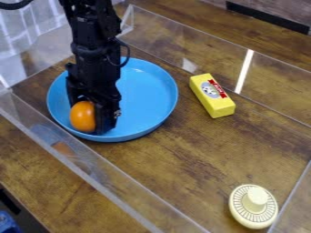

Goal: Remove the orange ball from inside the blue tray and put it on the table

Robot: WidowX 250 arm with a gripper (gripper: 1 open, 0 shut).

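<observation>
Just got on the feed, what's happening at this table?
A black robot arm is reaching into the large round light-blue plastic tray, its black hand right at the small smooth orange ball. The ball is inside the tray, near the rim, not yet out on the dark brown wood table. The view doesn't show clearly whether the hand has a grip on it.

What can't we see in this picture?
- Camera view: whether the black gripper grips the smooth orange ball; its dark fingers blur together.
- Camera view: the ball's far side, hidden by the gripper.
- Camera view: the yellow box's writing, too small.
</observation>
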